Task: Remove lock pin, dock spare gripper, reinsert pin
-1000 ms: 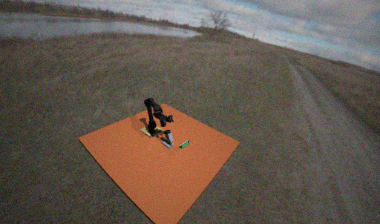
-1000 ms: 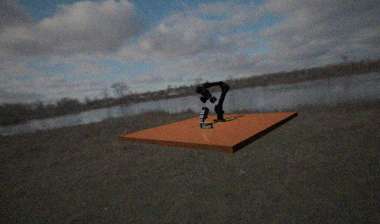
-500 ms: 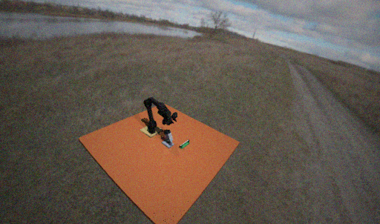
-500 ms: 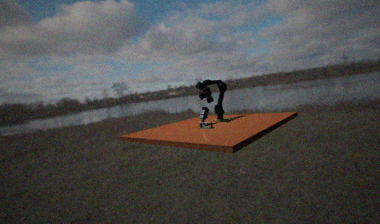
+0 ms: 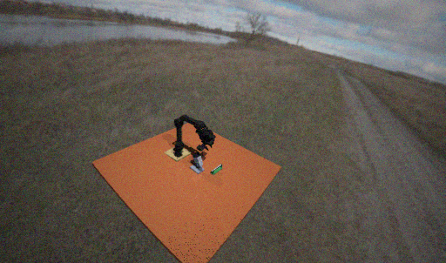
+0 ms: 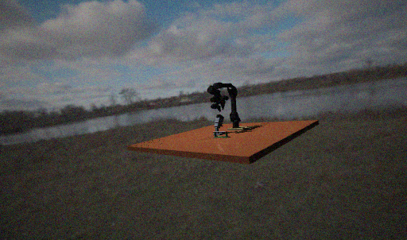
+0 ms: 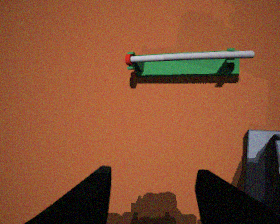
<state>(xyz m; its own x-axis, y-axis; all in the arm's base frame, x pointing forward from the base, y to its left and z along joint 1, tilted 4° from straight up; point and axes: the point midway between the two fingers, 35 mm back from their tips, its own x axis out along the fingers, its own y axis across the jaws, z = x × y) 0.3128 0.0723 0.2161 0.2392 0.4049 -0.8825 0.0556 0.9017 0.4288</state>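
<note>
The lock pin (image 7: pixel 191 56) is a white rod with a red head at its left end in the wrist view. It lies along the top of a green holder (image 7: pixel 183 68) (image 5: pixel 216 171) on the mat. The grey mount (image 5: pixel 199 163) (image 6: pixel 217 123) (image 7: pixel 258 140) stands beside the holder, cut off at the right edge of the wrist view. The upright part (image 5: pixel 196 155) (image 6: pixel 219 117) of the mount looks dark at the top, too small to tell whether that is the mount's own panel in shade or the spare gripper, or how a gripper there would be seated. My gripper (image 7: pixel 154 177) is partly open and empty, above the mat near the mount. The socket's hole is not visible.
The orange mat (image 5: pixel 172 196) (image 6: pixel 253 145) carries everything. The arm's base stands on a pale yellow plate (image 5: pixel 170 153) behind the mount in the top view. The mount is close to my gripper's right finger in the wrist view.
</note>
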